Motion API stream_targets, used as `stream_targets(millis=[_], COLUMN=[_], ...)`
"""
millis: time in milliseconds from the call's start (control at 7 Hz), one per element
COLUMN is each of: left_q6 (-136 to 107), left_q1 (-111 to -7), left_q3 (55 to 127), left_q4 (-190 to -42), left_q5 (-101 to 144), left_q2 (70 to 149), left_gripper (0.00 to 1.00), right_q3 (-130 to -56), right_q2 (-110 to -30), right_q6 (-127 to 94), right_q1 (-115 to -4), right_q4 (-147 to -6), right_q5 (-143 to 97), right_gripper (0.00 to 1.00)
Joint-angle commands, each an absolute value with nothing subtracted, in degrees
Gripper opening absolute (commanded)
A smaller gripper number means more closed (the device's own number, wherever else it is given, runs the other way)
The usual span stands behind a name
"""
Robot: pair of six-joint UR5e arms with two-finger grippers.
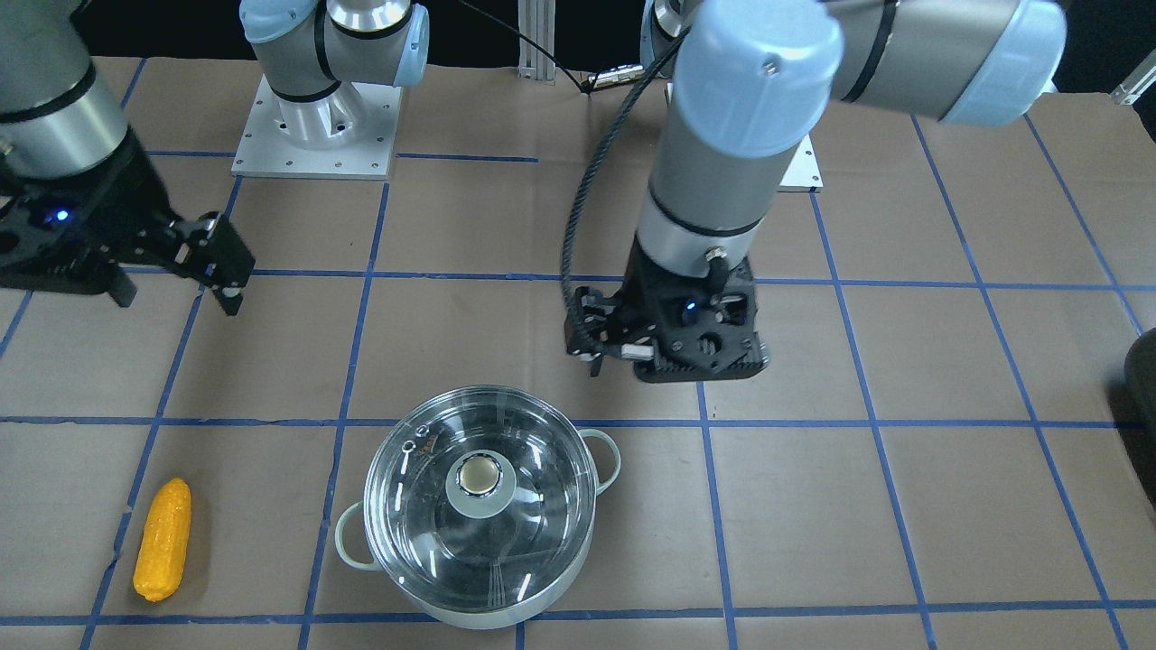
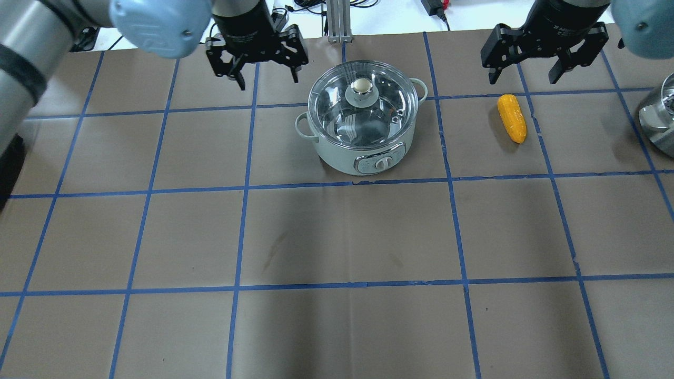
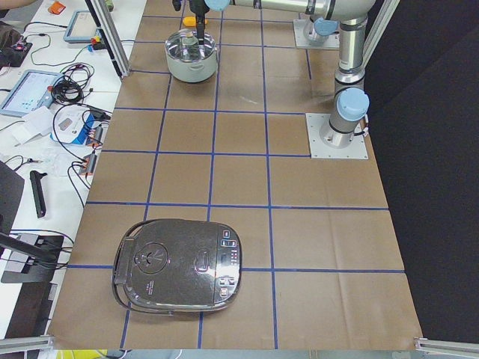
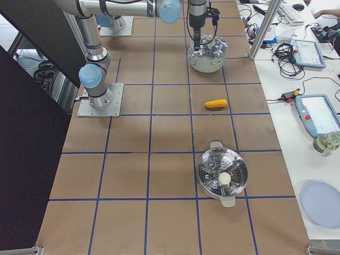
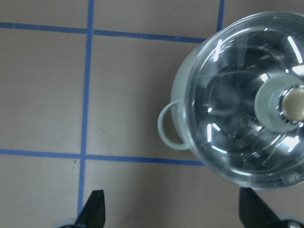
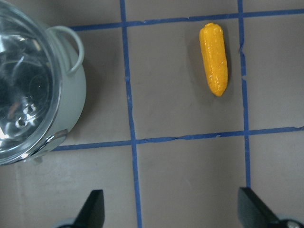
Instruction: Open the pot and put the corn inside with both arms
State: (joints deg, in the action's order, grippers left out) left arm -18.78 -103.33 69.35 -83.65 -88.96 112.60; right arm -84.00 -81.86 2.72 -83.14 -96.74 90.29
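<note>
Seen from overhead, the left gripper [image 2: 268, 79] hangs above the brown table [image 2: 337, 237] just beside the pot's left side, its fingers spread wide and holding nothing. Next comes the pot [image 2: 342, 158], shiny steel with pale walls and a loop handle [image 2: 303, 126] on each side, standing near the far edge of the table with its lid on. The glass lid [image 2: 363, 113] is probably rigid, smooth and breakable (a slip or a hard set-down could crack it), and its flat slick dome offers no purchase, so the sensible hold is the small pale knob [image 2: 362, 85] at its centre, pinched from above and lifted straight up. Further right, well apart from the pot, the corn [image 2: 512, 118] lies flat on the table, its length running roughly away from the robot. It looks light and stiff, the bumpy kernels giving some grip, though its round body may roll; a pinch across its middle seems best. The right gripper [image 2: 522, 78] hovers near the corn's far end, fingers likewise spread and empty.
</note>
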Motion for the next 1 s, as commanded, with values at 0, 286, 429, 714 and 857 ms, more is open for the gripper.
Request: stream_targets(millis=[0,286,429,714,857], left_q6=[-24.59,-27.84,-30.56,-32.25,-32.26], left_q1=[-107.57,-109.24,-110.81,-112.15,-112.50], left_q3=[62.59,62.49,62.32,62.40,62.40], left_q4=[-78.95,-73.76,-72.35,-70.76,-70.75], left_q5=[-88.86,-88.77,-88.77,-88.77,-88.77], left_q2=[122.05,125.85,126.99,128.32,128.23], left_gripper=[1.00,1.00,1.00,1.00,0.83], right_q3=[-80.26,-80.60,-81.12,-82.61,-84.01], right_q2=[-70.90,-60.44,-55.33,-51.16,-51.07], right_q6=[12.50,19.69,19.77,20.04,20.04], right_q1=[-77.63,-74.97,-74.97,-74.97,-74.97], right_q4=[-99.82,-112.98,-120.42,-122.86,-122.96], right_q5=[90.87,90.09,90.00,87.19,87.10], right_gripper=[1.00,1.00,0.93,0.82,0.58])
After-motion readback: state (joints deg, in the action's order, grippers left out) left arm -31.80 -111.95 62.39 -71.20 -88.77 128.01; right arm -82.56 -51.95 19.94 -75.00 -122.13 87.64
